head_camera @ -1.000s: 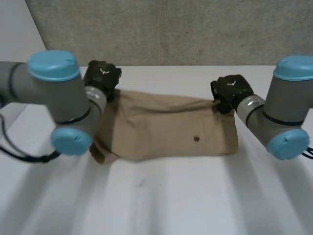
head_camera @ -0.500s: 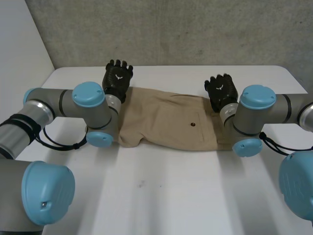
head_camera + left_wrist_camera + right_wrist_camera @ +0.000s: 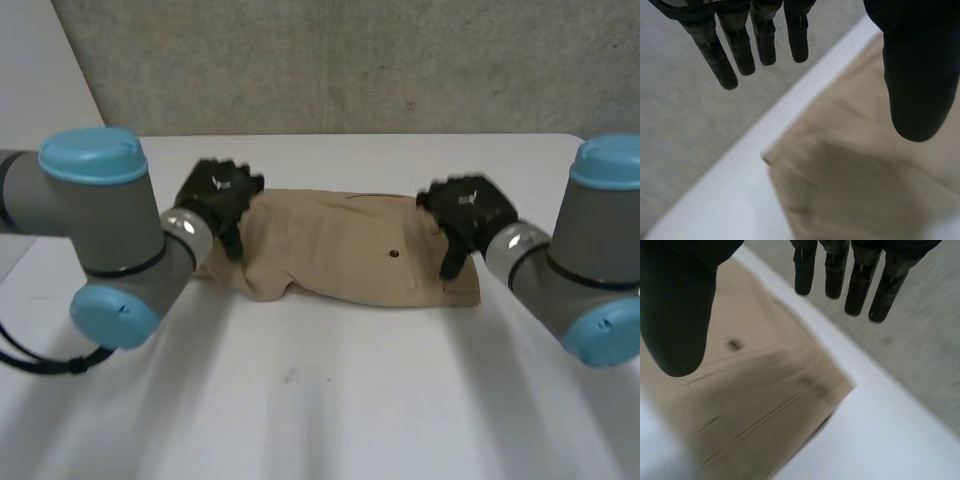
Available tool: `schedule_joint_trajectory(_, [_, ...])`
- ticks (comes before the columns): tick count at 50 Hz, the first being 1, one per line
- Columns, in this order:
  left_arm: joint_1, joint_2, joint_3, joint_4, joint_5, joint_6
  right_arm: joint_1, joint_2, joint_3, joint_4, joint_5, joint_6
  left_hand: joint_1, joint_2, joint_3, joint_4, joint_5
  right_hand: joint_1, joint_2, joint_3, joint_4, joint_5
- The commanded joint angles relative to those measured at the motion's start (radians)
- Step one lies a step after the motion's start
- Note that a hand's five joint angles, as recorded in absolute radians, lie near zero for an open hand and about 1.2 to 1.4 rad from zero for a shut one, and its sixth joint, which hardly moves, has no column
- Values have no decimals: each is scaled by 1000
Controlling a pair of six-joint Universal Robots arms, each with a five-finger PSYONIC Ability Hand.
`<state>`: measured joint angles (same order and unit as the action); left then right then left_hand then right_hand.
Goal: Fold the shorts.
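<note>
On white table [image 3: 320, 400], held left hand [image 3: 215, 190] and right hand [image 3: 465, 205] spread and empty above either end of shorts [image 3: 340, 255]; likely needed matching pinches at both corners.

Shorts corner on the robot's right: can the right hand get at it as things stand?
Probably yes. The right hand hangs open over that end of the shorts, thumb and fingers spread apart. The corner lies flat on the white table just below them, with nothing between.

Soft, even light, perhaps from overhead, across the white table [image 3: 400, 420]
</note>
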<state>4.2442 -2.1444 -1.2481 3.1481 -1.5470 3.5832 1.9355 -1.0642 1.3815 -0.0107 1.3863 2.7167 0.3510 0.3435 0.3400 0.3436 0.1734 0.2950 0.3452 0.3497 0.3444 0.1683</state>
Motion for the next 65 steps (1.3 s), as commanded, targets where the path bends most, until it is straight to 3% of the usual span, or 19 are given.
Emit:
schedule_joint_trajectory(1, [55, -9, -74, 15, 28, 11, -50, 9, 112, -53, -52, 26, 74, 81, 85, 81, 77, 283, 233, 228, 234, 235])
schedule_joint_trajectory(8, [82, -61, -64, 93, 16, 31, -72, 44, 179, -186, -63, 29, 97, 105, 108, 105, 100, 351, 301, 296, 301, 303])
schedule_joint_trajectory(12, [100, -92, -62, 113, 13, 77, -72, 84, 169, -189, -56, 21, 270, 278, 281, 278, 273, 392, 342, 337, 342, 344])
schedule_joint_trajectory(13, [105, -95, -63, 116, 13, 100, -72, 87, 168, -190, -55, 20, 430, 438, 441, 438, 434, 401, 350, 346, 351, 353])
schedule_joint_trajectory(17, [126, -100, -60, 121, 1, 140, -73, 104, 156, -192, -50, 18, 707, 715, 718, 715, 711, 459, 409, 405, 410, 412])
schedule_joint_trajectory(29, [167, -135, -74, 219, -45, 253, -76, 110, 154, -196, -46, 17, 696, 704, 707, 704, 699, 459, 409, 405, 410, 412])
schedule_joint_trajectory(33, [187, -146, -94, 214, -41, 273, -76, 112, 152, -199, -35, 14, 644, 651, 655, 651, 647, 462, 412, 408, 413, 414])
schedule_joint_trajectory(39, [180, -124, -133, 216, -39, 261, -76, 115, 154, -222, -33, 14, 150, 158, 161, 158, 154, 606, 556, 551, 556, 558])
schedule_joint_trajectory(42, [174, -92, -140, 216, -47, 259, -76, 116, 152, -236, -32, 11, 89, 97, 100, 96, 92, 747, 696, 692, 697, 699])
schedule_joint_trajectory(46, [172, -42, -160, 217, -48, 255, -78, 116, 148, -236, -15, -29, 33, 40, 44, 40, 36, 1100, 1050, 1046, 1051, 1053])
schedule_joint_trajectory(52, [183, 66, -191, 214, -48, 174, -87, 86, 152, -224, 31, -118, -131, -124, -120, -124, -128, 1101, 1051, 1047, 1052, 1053])
schedule_joint_trajectory(65, [255, 222, -252, 167, -15, -9, -254, -59, 127, -118, 28, -392, -161, -153, -150, -154, -158, 1101, 1051, 1047, 1052, 1053])
